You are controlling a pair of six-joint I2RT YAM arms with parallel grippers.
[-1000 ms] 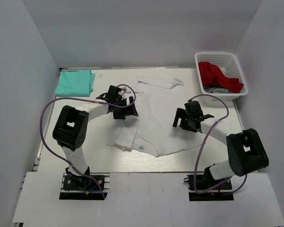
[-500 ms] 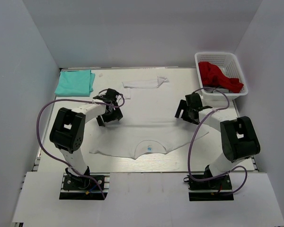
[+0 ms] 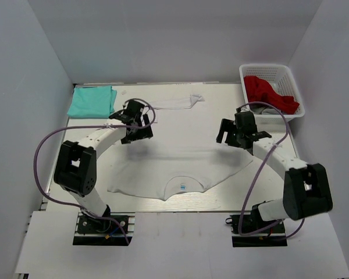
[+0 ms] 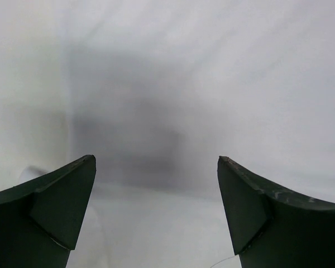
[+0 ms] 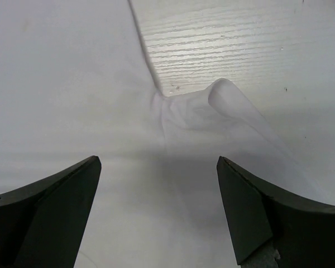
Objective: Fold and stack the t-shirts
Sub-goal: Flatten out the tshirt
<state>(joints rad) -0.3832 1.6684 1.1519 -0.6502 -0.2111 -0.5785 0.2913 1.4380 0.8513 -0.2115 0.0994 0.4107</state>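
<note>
The white t-shirt [image 3: 186, 148] lies spread wide across the middle of the table, collar [image 3: 182, 185] toward the near edge and a rumpled edge [image 3: 177, 103] at the back. The mint-teal t-shirt [image 3: 92, 100] lies folded at the back left corner. My left gripper [image 3: 141, 123] hovers open over the white shirt's left back part; its wrist view shows only white cloth [image 4: 212, 84] between the spread jaws [image 4: 156, 159]. My right gripper [image 3: 224, 132] hovers open over the shirt's right side, above white cloth [image 5: 72, 84] with a small raised fold [image 5: 223, 95]. Neither holds anything.
A white plastic basket [image 3: 291, 78] stands at the back right with red cloth [image 3: 267, 92] and something grey in it. Grey walls enclose the table on three sides. Bare wood-grain tabletop [image 5: 240, 39] shows beyond the shirt's right edge.
The white shirt went from bunched and partly doubled over to lying flat and wide. Both grippers, open throughout, have risen, the left moving to the left and the right toward the back of the table.
</note>
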